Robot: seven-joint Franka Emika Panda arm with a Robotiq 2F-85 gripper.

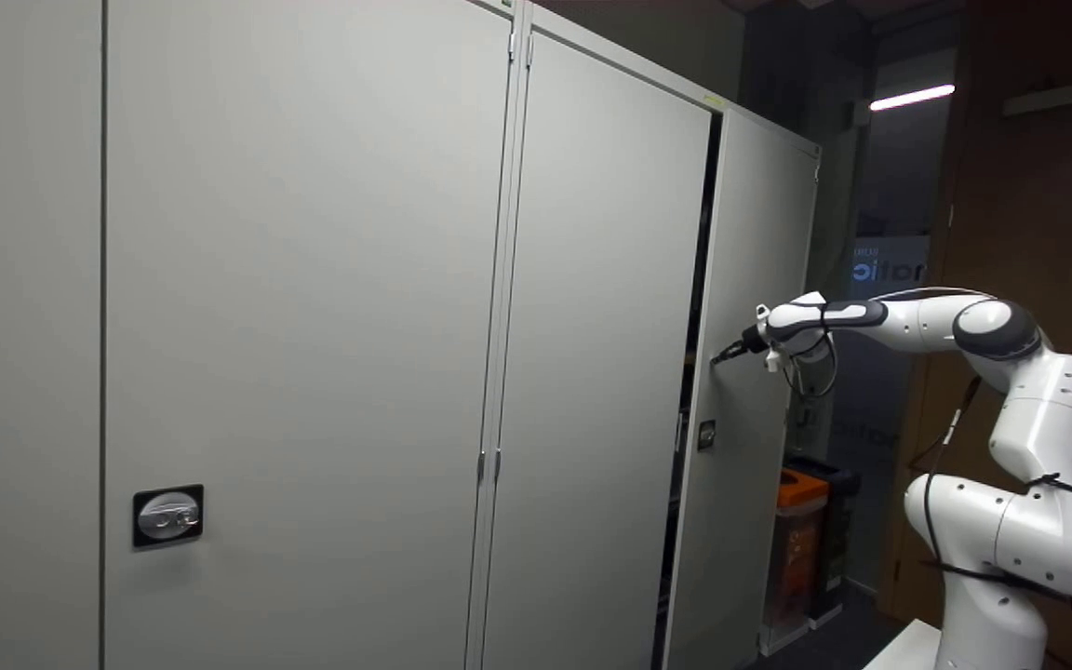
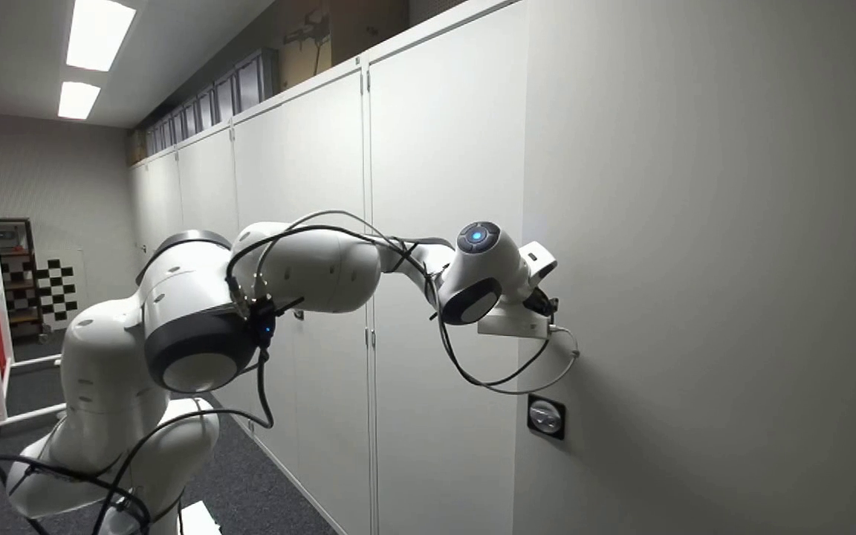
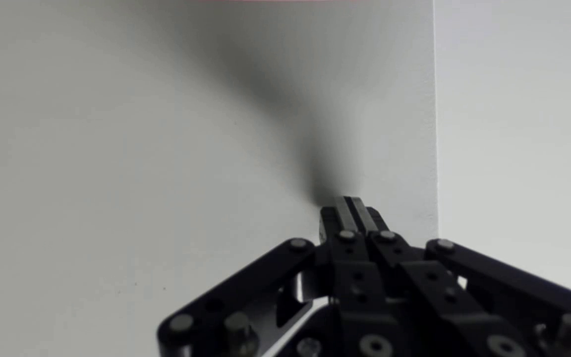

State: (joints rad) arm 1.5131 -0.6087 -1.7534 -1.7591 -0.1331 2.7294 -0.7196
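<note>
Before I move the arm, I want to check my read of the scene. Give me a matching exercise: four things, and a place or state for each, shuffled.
1. Black two-fingered metal gripper
2. Tall pale grey metal cabinet door nearest the gripper
3. Round silver lock on a black square plate, nearest the gripper
4. Orange-topped box-shaped bin

A. beside a black bin
B. standing slightly ajar
C. on a door, lower than the gripper
D. shut, fingers together

Pairs: 1-D, 2-B, 3-C, 4-A
</note>
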